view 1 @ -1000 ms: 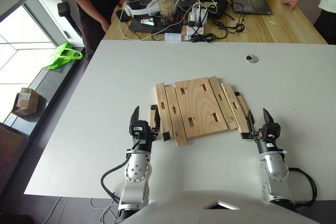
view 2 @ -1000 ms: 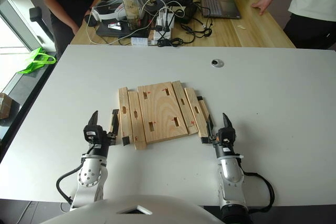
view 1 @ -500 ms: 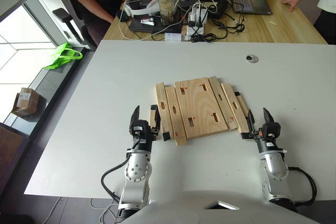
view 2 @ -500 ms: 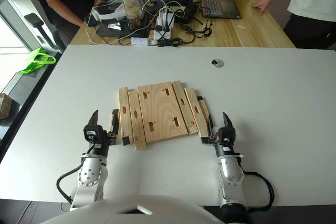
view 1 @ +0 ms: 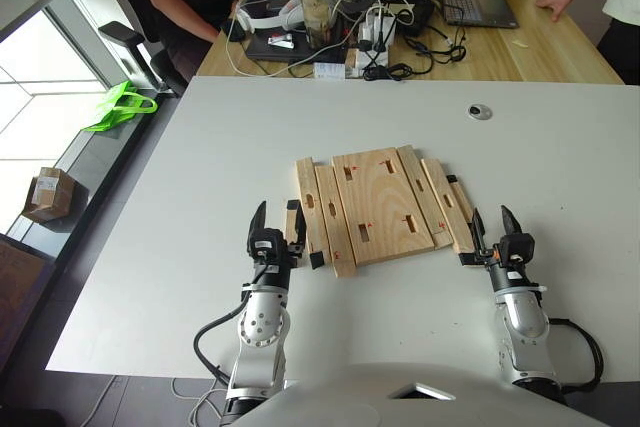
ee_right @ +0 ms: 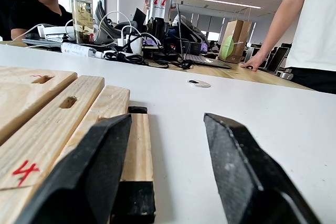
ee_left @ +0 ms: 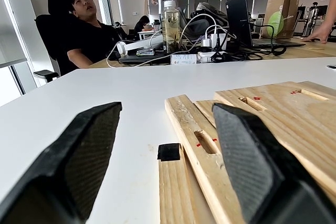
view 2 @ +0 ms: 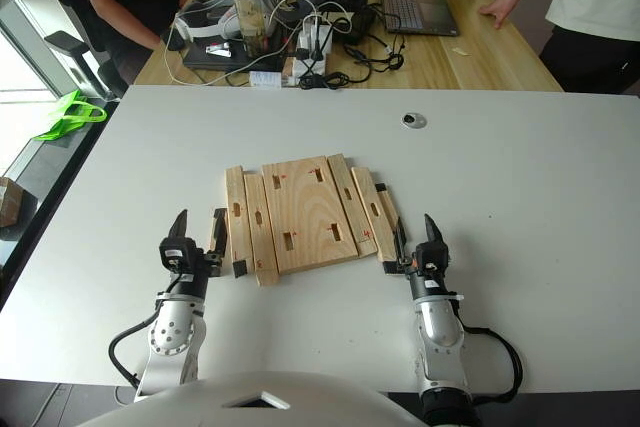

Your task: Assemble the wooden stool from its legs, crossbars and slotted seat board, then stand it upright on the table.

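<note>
1. the stool lies unassembled and flat on the white worktop (view 1: 180,157). the slotted seat board (view 1: 378,205) sits in the middle with its slots facing up.
2. two slotted planks (view 1: 320,215) lie side by side against the board's left edge, and two more planks (view 1: 428,199) lie against its right edge.
3. the left gripper (view 1: 275,230) rests low on the worktop at the near left corner of the wooden parts, pointing away from the robot. its fingers (ee_left: 79,156) are spread wide apart and hold nothing.
4. a thin bar with a black end cap (ee_left: 176,187) lies on the worktop in the gap between the left fingers. it is closer to the right finger, with open space beside the left finger. the nearest slotted plank runs just right of that bar.
5. the right gripper (view 1: 490,227) rests low at the near right corner of the parts. its fingers (ee_right: 247,182) are likewise spread and grip nothing.
6. a second thin bar (ee_right: 138,142), black at both ends, lies along the left finger of the right gripper. bare worktop lies between it and the right finger.
7. a round grommet (view 1: 480,111) sits in the worktop far right of the parts.
</note>
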